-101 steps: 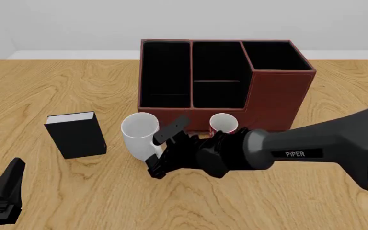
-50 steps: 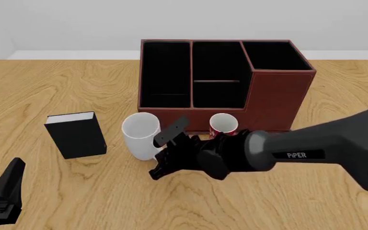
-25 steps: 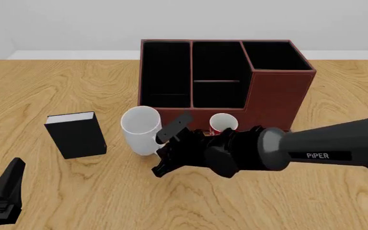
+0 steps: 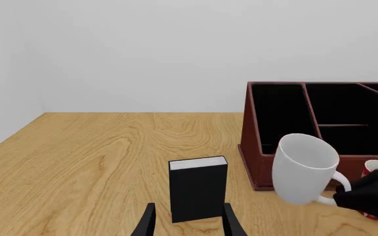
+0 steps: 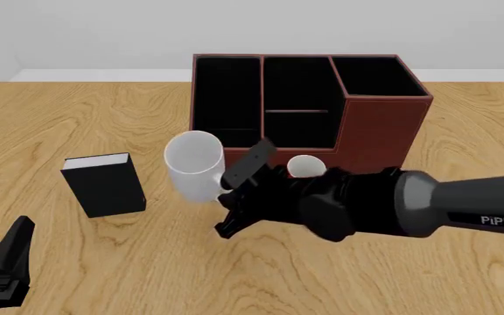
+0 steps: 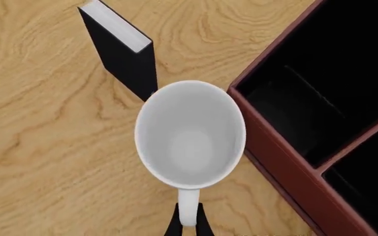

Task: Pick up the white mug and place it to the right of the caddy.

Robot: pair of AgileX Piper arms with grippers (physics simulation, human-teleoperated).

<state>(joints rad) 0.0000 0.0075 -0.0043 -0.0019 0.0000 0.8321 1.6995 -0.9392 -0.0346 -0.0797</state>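
Observation:
The white mug (image 5: pixel 194 164) hangs tilted above the table, just in front of the caddy's (image 5: pixel 383 131) left compartment. My right gripper (image 5: pixel 234 195) is shut on its loop handle. The right wrist view looks down into the mug (image 6: pixel 190 140), with the fingertips (image 6: pixel 175 227) pinching the handle at the frame's edge and the caddy (image 6: pixel 287 162) beside it. From the left wrist view the mug (image 4: pixel 304 167) floats before the caddy (image 4: pixel 255 132). My left gripper (image 4: pixel 189 226) is open and holds nothing, low at the near left (image 5: pixel 5 262).
A small black book (image 5: pixel 105 185) stands left of the mug, also in the left wrist view (image 4: pixel 198 189) and the right wrist view (image 6: pixel 120 51). A red mug (image 5: pixel 304 166) sits by the caddy's front wall, partly behind my right arm.
The right gripper has risen with the white mug, lifting it off the table and slightly toward the caddy. The left arm has not moved.

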